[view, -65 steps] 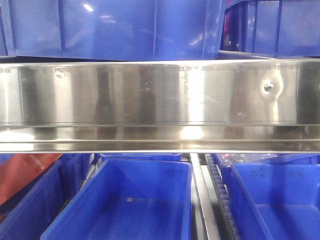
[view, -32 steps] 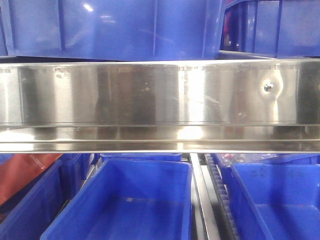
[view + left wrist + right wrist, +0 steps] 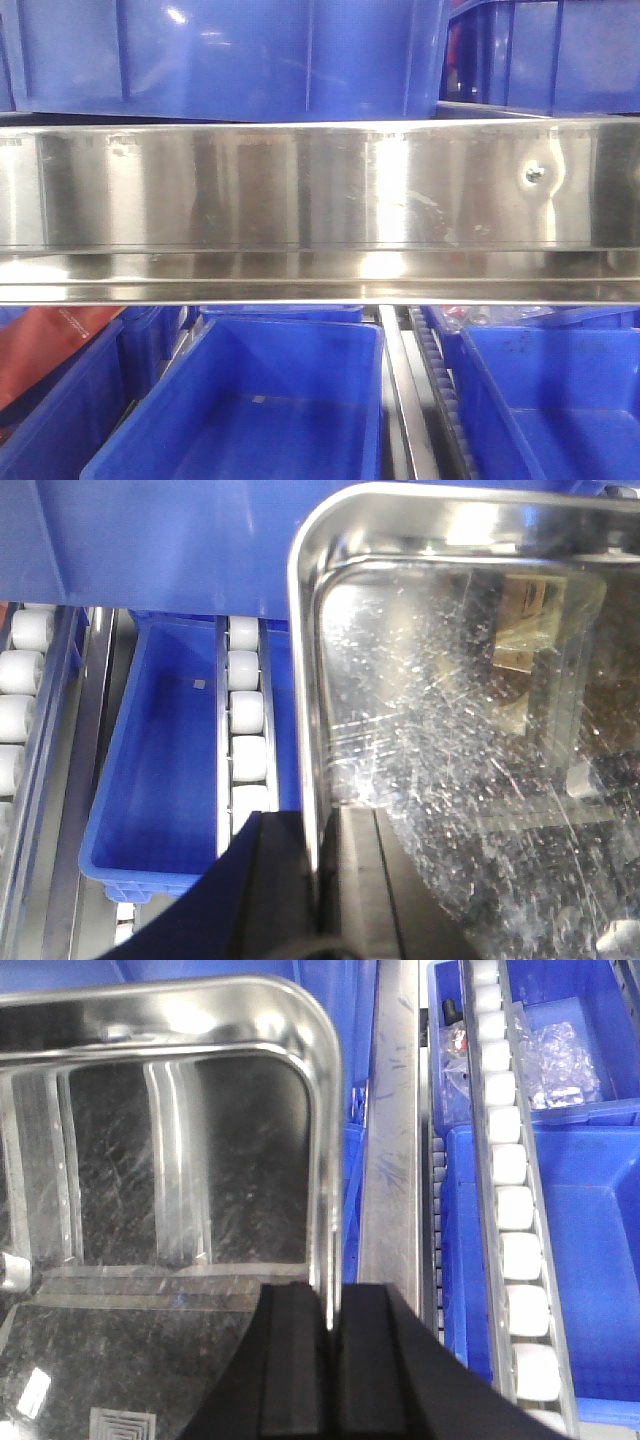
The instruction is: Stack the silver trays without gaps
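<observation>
A shiny silver tray (image 3: 450, 730) fills the right of the left wrist view. My left gripper (image 3: 318, 815) is shut on its left rim, one finger outside the wall and one inside. The right wrist view shows the same kind of tray (image 3: 200, 1160) from its other side, and my right gripper (image 3: 328, 1290) is shut on its right rim. The tray hangs above blue bins. Its floor is scratched and mirrors the surroundings. Neither the tray nor the grippers appear in the front view.
A long brushed-steel shelf rail (image 3: 320, 200) with a screw crosses the front view, with blue bins (image 3: 260, 400) above and below it. White roller tracks (image 3: 245, 710) (image 3: 510, 1180) run between bins (image 3: 160, 750) (image 3: 590, 1260). A steel divider (image 3: 390, 1160) lies beside the tray.
</observation>
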### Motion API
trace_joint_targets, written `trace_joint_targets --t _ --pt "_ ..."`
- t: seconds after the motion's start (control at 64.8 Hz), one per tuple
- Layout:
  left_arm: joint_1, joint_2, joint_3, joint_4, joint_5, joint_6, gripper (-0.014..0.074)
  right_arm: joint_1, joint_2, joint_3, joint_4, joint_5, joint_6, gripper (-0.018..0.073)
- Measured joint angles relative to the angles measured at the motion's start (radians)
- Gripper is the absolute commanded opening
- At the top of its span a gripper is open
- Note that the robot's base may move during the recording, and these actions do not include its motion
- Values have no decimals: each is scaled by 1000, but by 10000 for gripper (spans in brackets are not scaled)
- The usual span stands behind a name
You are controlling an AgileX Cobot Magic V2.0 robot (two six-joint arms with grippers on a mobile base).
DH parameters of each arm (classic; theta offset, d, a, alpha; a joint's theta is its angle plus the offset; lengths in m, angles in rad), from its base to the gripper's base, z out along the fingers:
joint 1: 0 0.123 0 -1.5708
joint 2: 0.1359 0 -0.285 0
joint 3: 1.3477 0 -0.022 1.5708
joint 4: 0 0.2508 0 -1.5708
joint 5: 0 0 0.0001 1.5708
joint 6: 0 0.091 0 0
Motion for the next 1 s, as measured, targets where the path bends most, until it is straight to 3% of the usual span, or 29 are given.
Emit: trace_joint_targets --t 1.003 --pt "0 0 0 0 0 0 -16 0 0 0 -5 -4 0 -77"
